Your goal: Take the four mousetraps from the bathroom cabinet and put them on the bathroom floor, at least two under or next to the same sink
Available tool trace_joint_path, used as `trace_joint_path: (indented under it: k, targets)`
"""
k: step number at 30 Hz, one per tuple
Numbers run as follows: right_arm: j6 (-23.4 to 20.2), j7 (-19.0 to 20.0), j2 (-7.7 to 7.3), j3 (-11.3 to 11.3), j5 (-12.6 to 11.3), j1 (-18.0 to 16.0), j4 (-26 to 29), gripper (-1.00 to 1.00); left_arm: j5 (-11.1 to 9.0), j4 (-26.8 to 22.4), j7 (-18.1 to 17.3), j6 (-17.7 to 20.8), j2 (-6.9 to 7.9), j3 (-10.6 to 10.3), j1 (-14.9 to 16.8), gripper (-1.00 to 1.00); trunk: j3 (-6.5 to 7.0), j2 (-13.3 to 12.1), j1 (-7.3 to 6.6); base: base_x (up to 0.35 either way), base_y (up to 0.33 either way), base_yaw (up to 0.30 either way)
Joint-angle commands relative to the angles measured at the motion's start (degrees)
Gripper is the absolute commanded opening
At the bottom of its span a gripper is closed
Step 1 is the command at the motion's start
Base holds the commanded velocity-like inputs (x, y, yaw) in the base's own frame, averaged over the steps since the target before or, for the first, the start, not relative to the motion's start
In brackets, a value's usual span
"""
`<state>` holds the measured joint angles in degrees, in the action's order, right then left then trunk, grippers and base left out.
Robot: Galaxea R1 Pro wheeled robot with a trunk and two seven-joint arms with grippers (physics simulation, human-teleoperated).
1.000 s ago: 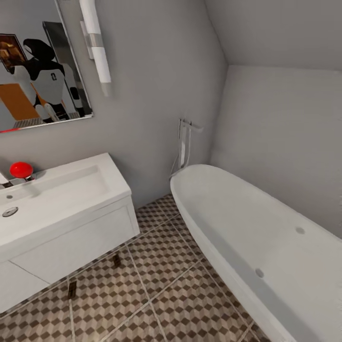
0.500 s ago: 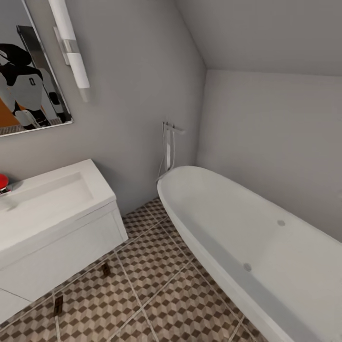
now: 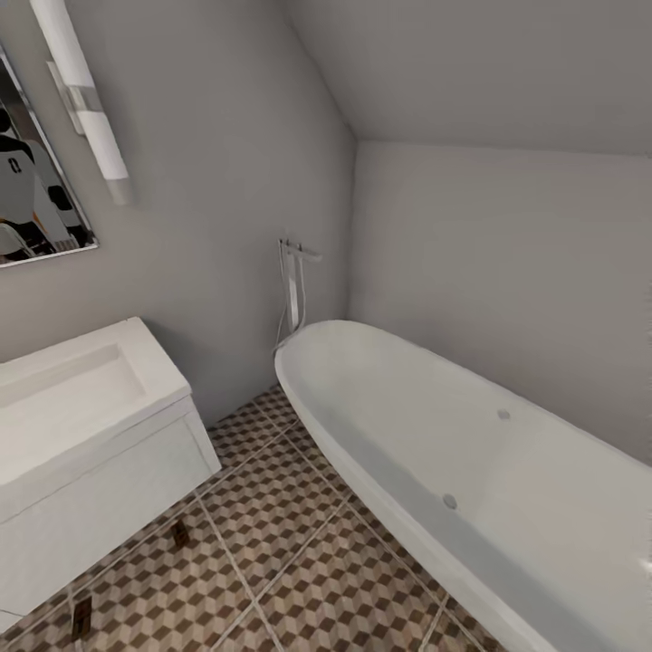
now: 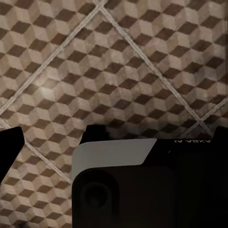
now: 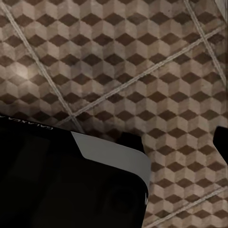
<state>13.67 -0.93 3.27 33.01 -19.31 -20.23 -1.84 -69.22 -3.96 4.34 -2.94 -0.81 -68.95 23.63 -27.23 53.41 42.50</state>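
In the head view we look down into a grey-walled bathroom corner: the white sink [image 3: 68, 385] with its vanity front sits at the left edge, the oval white bathtub [image 3: 471, 453] runs from the middle to the lower right, a chrome floor-standing tap [image 3: 292, 285] stands at the tub's far end, and a mirror [image 3: 32, 208] and a tube wall lamp [image 3: 86, 109] hang at the upper left. On the cube-patterned bathroom floor [image 3: 290, 543] we see two mousetraps: one mousetrap [image 3: 180, 533] lies just in front of the vanity's lower edge at lower left, and a second mousetrap [image 3: 81, 616] lies near the bottom left corner, likewise beside the vanity. In the left wrist view the left gripper [image 4: 52, 137] hangs over bare tiles, dark finger tips apart at the lower left, jaws spread and holding nothing. In the right wrist view the right gripper [image 5: 175, 137] shows dark tips at the lower middle and right edge, jaws spread over the tiles.
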Motion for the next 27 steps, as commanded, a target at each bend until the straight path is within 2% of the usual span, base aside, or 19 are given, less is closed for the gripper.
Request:
trace_joint_path:
  k: [1, 27]
  targets:
    - [0.3, -0.1, 0.06, 0.5, -0.4, -0.1, -0.2, 1.00, -0.4, -0.1, 0.3, -0.1, 0.02, -0.5, 0.0, 1.00, 0.02, 0.0, 0.00, 0.000, 0.000, -0.207]
    - [0.3, -0.1, -0.01, 0.5, -0.4, -0.1, -0.2, 1.00, -0.4, -0.1, 0.3, -0.1, 0.02, -0.5, 0.0, 1.00, 1.99, 0.0, 0.00, 0.000, 0.000, -0.207]
